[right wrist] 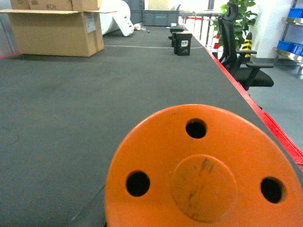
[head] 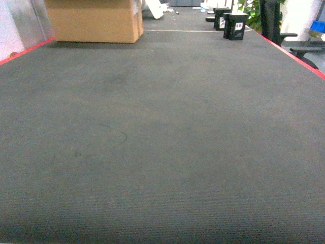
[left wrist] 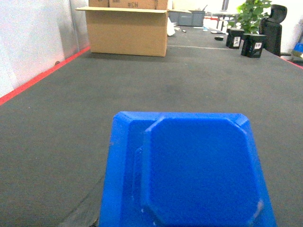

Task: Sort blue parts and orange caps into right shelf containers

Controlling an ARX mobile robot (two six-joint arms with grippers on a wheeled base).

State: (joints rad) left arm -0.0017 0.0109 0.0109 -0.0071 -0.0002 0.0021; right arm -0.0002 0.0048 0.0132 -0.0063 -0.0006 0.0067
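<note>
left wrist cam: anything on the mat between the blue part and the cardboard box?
Nothing. In the left wrist view the stretch of dark mat between the blue part and the cardboard box is bare.

Dark sliver of right gripper (right wrist: 90,212) — rest hidden

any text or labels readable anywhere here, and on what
"#CH" on the cardboard box, top flap, cut off by the frame edge.
White labels on the black tubs: too small to read.
Label on the box side: blurred.
Blue part and orange cap: no text.
</note>
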